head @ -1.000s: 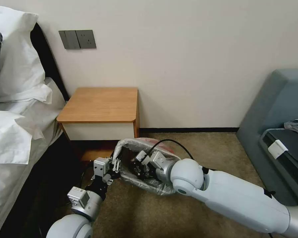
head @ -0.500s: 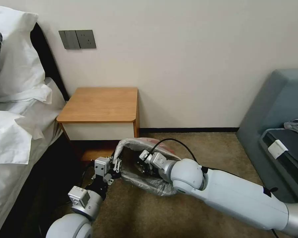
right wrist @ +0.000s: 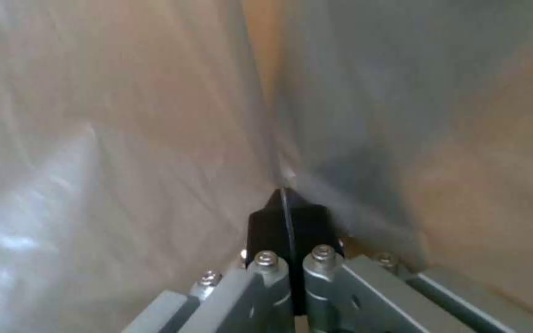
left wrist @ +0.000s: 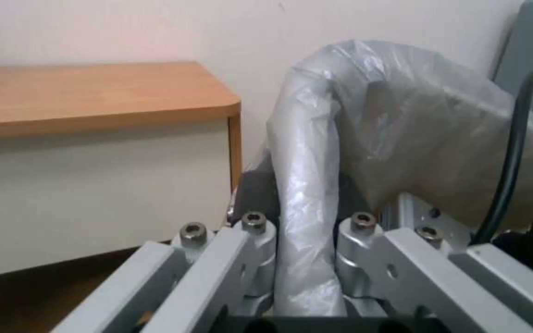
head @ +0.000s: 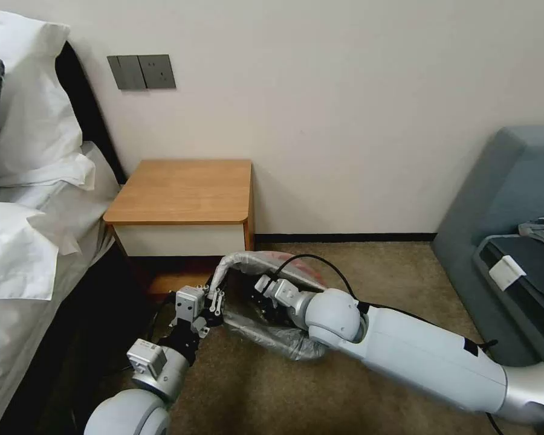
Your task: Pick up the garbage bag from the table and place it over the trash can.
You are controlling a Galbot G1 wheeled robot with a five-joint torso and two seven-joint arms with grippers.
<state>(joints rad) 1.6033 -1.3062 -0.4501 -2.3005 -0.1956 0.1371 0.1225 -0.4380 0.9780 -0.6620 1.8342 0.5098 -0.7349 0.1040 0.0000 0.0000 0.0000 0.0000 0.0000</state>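
1. Garbage bag (head: 266, 302): lower centre of frame, below the table (head: 184, 190), mouth stretched lengthwise between both grippers.
2. Left gripper (head: 214, 302): clamped on the bag's left rim.
3. Right gripper (head: 263, 305): inside the bag, fingers pressed together on film.

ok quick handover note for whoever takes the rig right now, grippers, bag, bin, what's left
Left gripper: jaws shut on the rim of the thin translucent grey plastic garbage bag, at its side nearest the bed.
Right gripper: reached inside the bag, jaws shut, black tips against the film.
The bag is off the light-brown wooden nightstand and stretched open low over the carpet beside it. The trash can is hidden under the plastic.
Done: bag picked up and spread open.
Left: seat the rim all round, release.
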